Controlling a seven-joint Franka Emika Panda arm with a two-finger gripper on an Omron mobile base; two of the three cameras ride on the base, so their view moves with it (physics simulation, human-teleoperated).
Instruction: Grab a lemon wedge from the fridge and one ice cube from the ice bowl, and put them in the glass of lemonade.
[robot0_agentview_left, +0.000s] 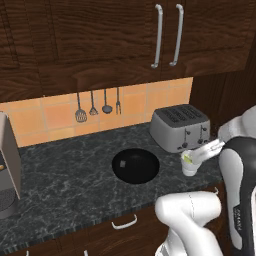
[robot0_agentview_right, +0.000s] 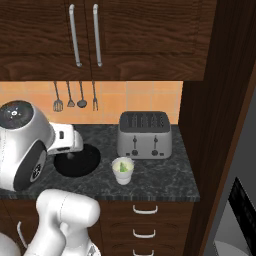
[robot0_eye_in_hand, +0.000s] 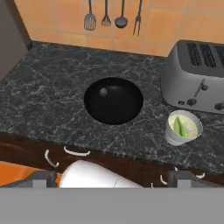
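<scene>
The glass of lemonade (robot0_eye_in_hand: 183, 128) stands on the dark stone counter in front of the toaster, and a yellow-green lemon wedge (robot0_eye_in_hand: 178, 126) rests in it. The same glass (robot0_agentview_right: 123, 170) (robot0_agentview_left: 189, 164) sits right of the ice bowl (robot0_eye_in_hand: 113, 100) (robot0_agentview_left: 135, 165) (robot0_agentview_right: 80, 162), a round black bowl with one small pale ice cube (robot0_eye_in_hand: 103, 92) near its far left. My gripper (robot0_eye_in_hand: 113, 177) hangs above the counter's front edge, open and holding nothing, facing the bowl and glass. A strip of the grey fridge (robot0_agentview_right: 227, 225) with its black panel appears at the lower right.
A silver toaster (robot0_agentview_left: 180, 128) (robot0_agentview_right: 144, 134) stands behind the glass near the wall. Utensils (robot0_agentview_left: 97, 106) hang on the orange tile. A grey appliance (robot0_agentview_left: 7, 170) sits at the counter's left end. A dark wood panel (robot0_agentview_right: 215, 125) closes off the counter's right side. Drawers with white handles lie below.
</scene>
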